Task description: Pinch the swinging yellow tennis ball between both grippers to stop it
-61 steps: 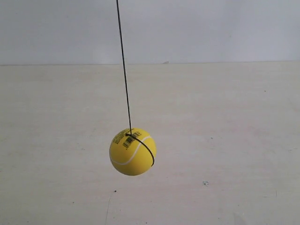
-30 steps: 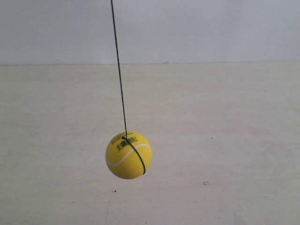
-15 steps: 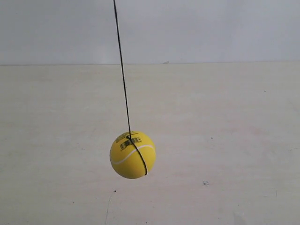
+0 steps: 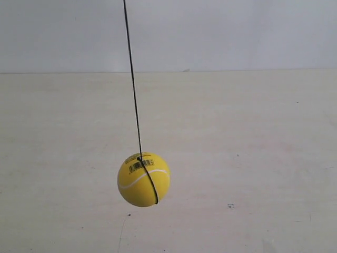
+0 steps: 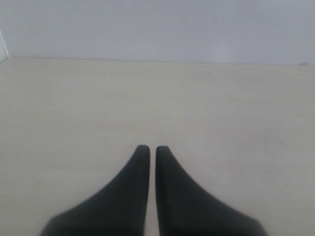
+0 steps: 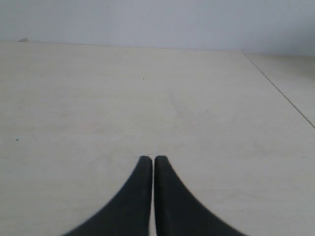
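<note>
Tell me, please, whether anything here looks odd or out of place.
Nothing stands out. The yellow tennis ball hangs from a slightly slanted black string above the table; the left gripper and right gripper, both shut, see no ball.

The ball (image 4: 143, 179) looks matt and smooth-skinned, barely fuzzy, with a printed barcode. The string (image 4: 132, 79) is thin black cord. The table (image 4: 253, 132) is pale, matt, faintly grained and speckled. The left gripper (image 5: 148, 150) and right gripper (image 6: 148, 160) are smooth matt black, plastic-looking.
</note>
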